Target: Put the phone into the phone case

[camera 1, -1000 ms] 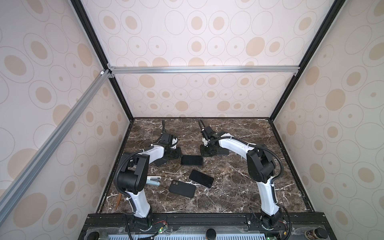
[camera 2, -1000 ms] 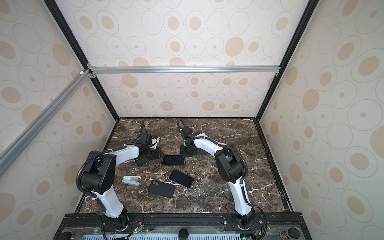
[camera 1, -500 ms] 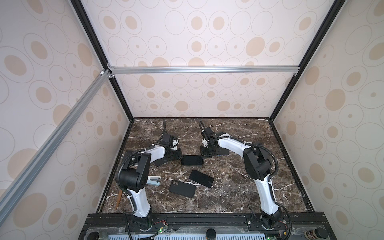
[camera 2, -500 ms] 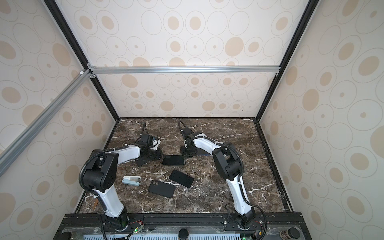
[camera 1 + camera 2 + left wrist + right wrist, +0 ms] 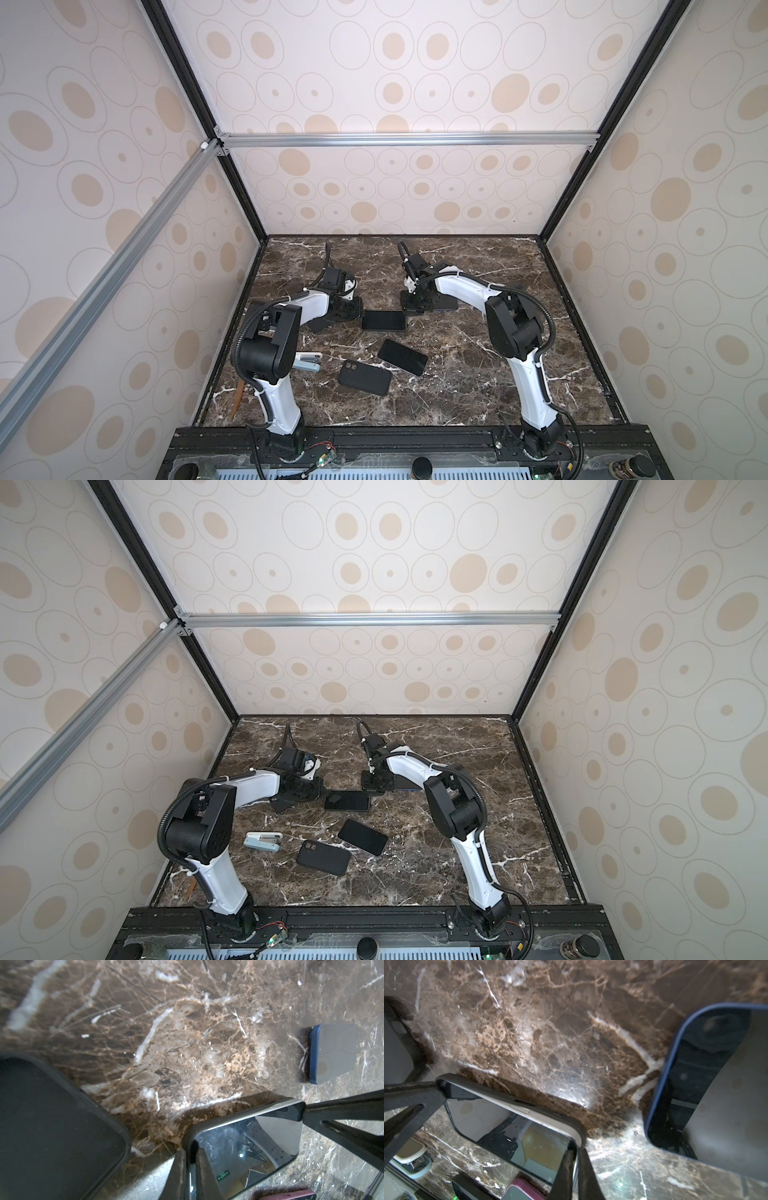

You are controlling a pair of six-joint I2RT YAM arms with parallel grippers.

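In both top views the phone (image 5: 383,320) lies at mid-frame on the counter (image 5: 465,374), seemingly half-seated in a dark case (image 5: 185,1139), while the left pincer (image 5: 190,1155) and right pincer (image 5: 576,1153) each pinch 1 short end, probably to press its rim fully home.

1. Both top views sit high over the front edge of the marble table (image 5: 457,374), tilted down toward the back wall (image 5: 395,195), far enough off to fit the whole tabletop. Pretty much the same shot, just nudged sideways.
2. Left wrist cam is right down near the tabletop, peeking past the left gripper (image 5: 190,1153) at one end of the phone (image 5: 249,1142).
3. Right wrist cam, just as close, looks past the right gripper (image 5: 575,1153) at that phone's other end.
4. Both wrist cams also catch the blue-edged phone (image 5: 332,1053), so they overlap there too.
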